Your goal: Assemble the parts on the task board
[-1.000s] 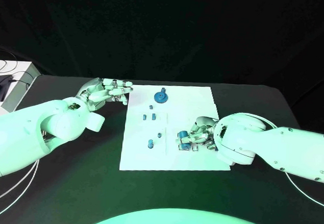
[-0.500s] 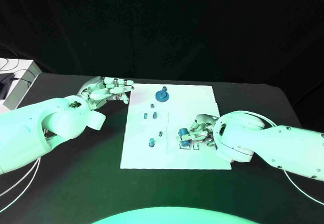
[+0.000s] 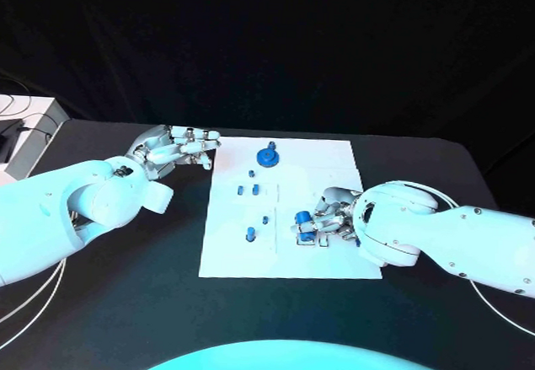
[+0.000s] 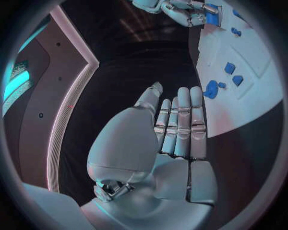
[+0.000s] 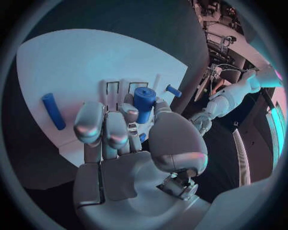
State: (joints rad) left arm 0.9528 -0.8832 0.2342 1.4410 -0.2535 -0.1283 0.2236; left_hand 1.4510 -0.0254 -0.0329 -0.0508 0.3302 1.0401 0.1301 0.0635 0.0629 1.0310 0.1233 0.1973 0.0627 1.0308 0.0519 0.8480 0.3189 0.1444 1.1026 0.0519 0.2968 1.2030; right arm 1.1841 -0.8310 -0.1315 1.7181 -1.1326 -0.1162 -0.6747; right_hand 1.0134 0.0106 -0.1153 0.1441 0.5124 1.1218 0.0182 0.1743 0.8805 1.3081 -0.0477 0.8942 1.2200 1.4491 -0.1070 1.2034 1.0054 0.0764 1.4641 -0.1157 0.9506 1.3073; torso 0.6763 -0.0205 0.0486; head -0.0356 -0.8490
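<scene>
The task board (image 3: pixel 290 258) is laid flat in the middle of the black table (image 3: pixel 115 294), and most of the action is seen at its right-hand side, where the right hand (image 3: pixel 329 218) is parked over the board's surface. A blue cylinder (image 5: pixel 143 104) is pinched there between the thumb and the neighbouring fingertips, held roughly upright with its lower end down near some small rectangular slots in the board; whether it's actually seated in one can't be told, since the fingers cover the bottom of it. The rest of that hand's fingers are curled in close beside it. Another blue peg (image 5: pixel 53 111) is seen lying flat on the board, well apart from the held one, and a shorter blue piece (image 5: pixel 173 90) is lying just past the slots. Further up the board a round blue gear-like part (image 3: pixel 267 157) is seated near the far edge, with a few small blue parts (image 3: pixel 253 188) scattered between it and the middle, and one more blue bit (image 3: pixel 250 233) is left lower down on the left half. The left hand (image 3: pixel 178 150) is held off the board's far-left corner, over the bare table, nothing gripped; in the wrist view its fingers (image 4: pixel 182 125) are stretched straight and pressed together side by side, with the thumb alongside.
</scene>
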